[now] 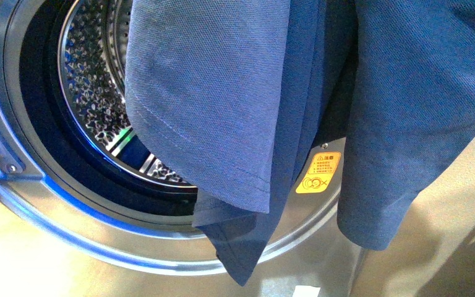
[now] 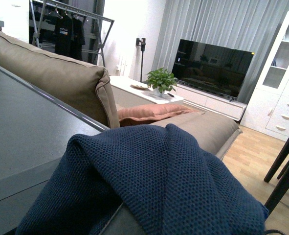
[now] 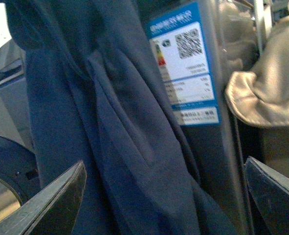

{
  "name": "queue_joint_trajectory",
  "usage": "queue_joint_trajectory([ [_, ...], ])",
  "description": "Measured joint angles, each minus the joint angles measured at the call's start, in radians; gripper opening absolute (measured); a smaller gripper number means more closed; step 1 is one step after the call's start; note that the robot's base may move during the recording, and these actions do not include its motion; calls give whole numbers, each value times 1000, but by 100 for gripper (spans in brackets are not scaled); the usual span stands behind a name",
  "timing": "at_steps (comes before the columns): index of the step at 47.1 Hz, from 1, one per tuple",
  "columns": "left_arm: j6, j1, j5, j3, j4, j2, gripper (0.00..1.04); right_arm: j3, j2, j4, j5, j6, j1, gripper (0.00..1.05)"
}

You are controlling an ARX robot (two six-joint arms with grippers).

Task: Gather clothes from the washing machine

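Note:
The clothes (image 1: 222, 93), a dark navy-blue garment, hang close before the front camera, with two lengths dangling over the right half of the porthole. Behind them is the silver-grey washing machine (image 1: 99, 241) with its perforated steel drum (image 1: 93, 80) showing. In the left wrist view the clothes (image 2: 159, 181) lie draped over my left gripper, which is shut on them and hidden under the fabric. My right gripper (image 3: 164, 205) is open. Its dark fingertips (image 3: 51, 205) stand wide apart, with the hanging clothes (image 3: 120, 147) just beyond and between them. Neither arm shows in the front view.
An orange warning sticker (image 1: 317, 173) sits on the porthole rim, and the door hinge (image 1: 0, 158) is at the left. A blue-bordered energy label (image 3: 186, 68) is on the machine. A tan sofa (image 2: 56, 78), a television (image 2: 212, 66) and a beige cloth (image 3: 266, 88) lie beyond.

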Motion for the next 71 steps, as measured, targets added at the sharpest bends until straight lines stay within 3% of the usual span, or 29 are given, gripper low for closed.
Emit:
queue_joint_trajectory([
  [35,0,0,0,0,0,0,9,378,477,55,5,-163,183,97],
  [55,0,0,0,0,0,0,9,504,616,82,-39,-93,284,97],
  [71,0,0,-2,0,0,0,9,550,668,88,-16,-89,379,97],
])
